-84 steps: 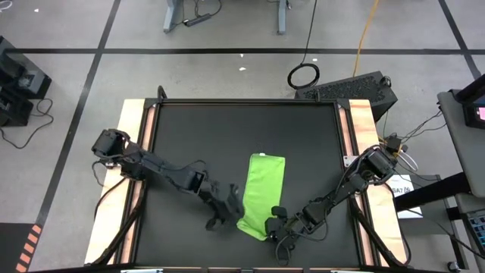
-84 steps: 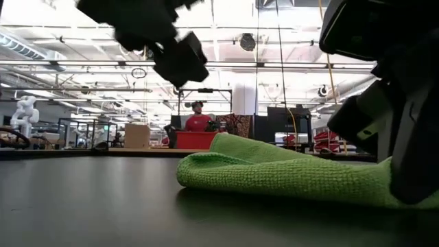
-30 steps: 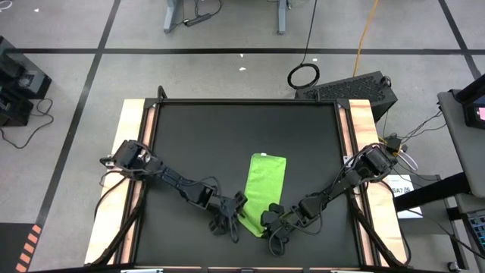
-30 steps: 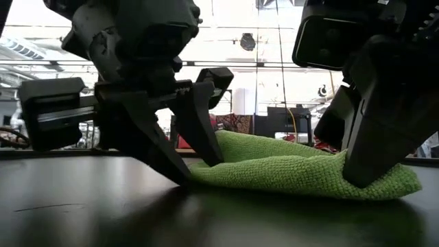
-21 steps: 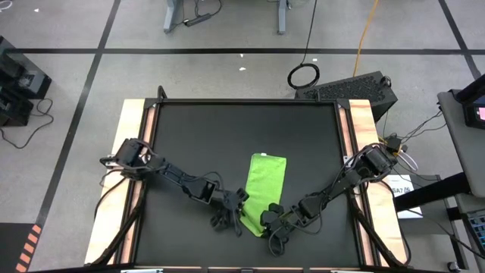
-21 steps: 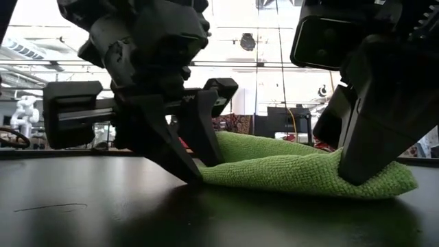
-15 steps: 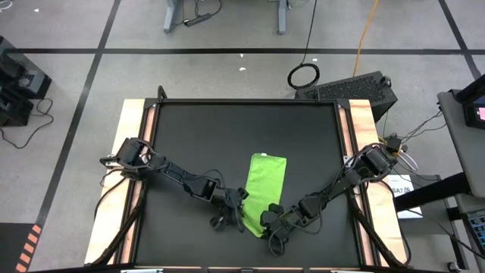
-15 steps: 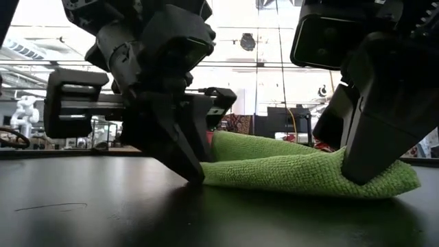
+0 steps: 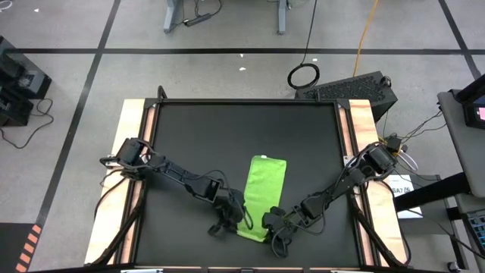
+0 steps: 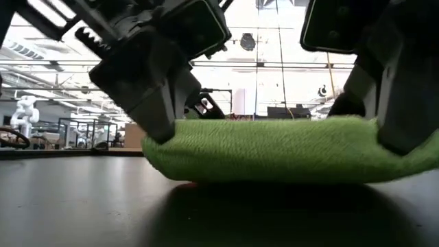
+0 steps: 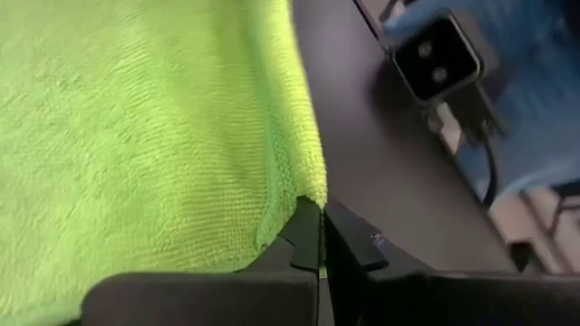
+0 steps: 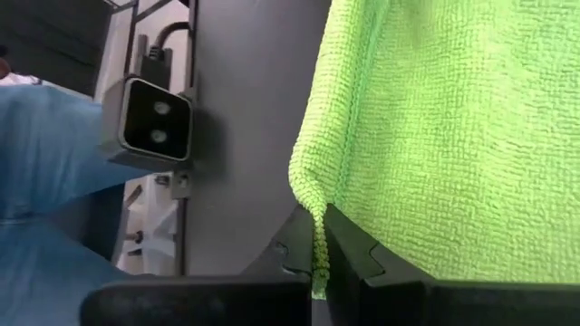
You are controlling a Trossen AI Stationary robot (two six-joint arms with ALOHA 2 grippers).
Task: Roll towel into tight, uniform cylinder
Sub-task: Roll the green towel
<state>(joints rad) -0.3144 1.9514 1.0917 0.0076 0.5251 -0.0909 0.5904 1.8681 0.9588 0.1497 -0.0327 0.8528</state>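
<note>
both my claws, left claw [image 9: 227, 218] and right claw [image 9: 274, 225], pinch the towel [image 9: 263, 192] corners; the lifted near edge hides the desk [image 9: 189, 144] beneath.

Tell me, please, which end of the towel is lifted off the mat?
The near end of the towel, pinched between the left pincer and right pincer; the far end lies flat.
</note>
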